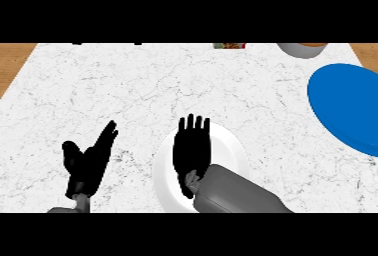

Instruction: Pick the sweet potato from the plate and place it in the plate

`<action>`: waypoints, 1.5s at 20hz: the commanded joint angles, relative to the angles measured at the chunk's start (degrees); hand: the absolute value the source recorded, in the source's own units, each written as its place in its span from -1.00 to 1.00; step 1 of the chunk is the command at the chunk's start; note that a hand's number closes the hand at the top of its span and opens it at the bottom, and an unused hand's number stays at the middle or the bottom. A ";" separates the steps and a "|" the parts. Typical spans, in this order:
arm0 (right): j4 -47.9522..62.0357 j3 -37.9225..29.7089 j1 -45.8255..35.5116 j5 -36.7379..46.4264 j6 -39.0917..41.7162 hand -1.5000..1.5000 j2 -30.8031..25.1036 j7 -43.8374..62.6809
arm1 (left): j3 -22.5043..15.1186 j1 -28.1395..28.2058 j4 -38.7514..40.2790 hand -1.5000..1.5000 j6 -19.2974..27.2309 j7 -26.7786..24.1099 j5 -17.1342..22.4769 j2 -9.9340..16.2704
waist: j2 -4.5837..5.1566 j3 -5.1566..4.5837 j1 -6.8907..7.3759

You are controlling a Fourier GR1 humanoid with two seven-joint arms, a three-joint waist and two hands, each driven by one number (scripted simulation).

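Note:
A white plate (pixel 232 145) lies on the marble counter at lower centre. My right hand (pixel 192 147) is stretched flat over it, fingers straight and pointing away, covering the plate's middle. The sweet potato does not show; whatever lies under the hand is hidden. A large blue plate (pixel 347 107) sits at the right edge, partly cut off by the view. My left hand (pixel 87 162) rests open to the left of the white plate, fingers up, holding nothing.
A grey bowl with an orange inside (pixel 303 48) stands at the far right back edge. A small colourful box (pixel 229 46) sits at the back centre. Wooden surface (pixel 15 60) borders the marble counter at both far corners.

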 commanded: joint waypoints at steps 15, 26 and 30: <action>4.70 5.91 -1.66 4.39 3.09 1.00 0.72 2.50 | -1.04 0.37 -0.75 0.00 -0.29 3.01 -0.88 -2.64 | 0.34 -0.29 0.09; 18.73 -29.15 -16.06 13.03 -19.37 1.00 -20.41 12.11 | 1.50 3.03 -2.62 0.00 -0.46 0.84 -0.37 -0.34 | 1.81 0.04 -2.62; 22.99 -34.65 -20.14 18.50 -23.64 1.00 -25.99 16.65 | 0.68 2.78 -3.30 0.00 -1.04 0.44 -0.34 -0.80 | 2.79 -0.27 -0.48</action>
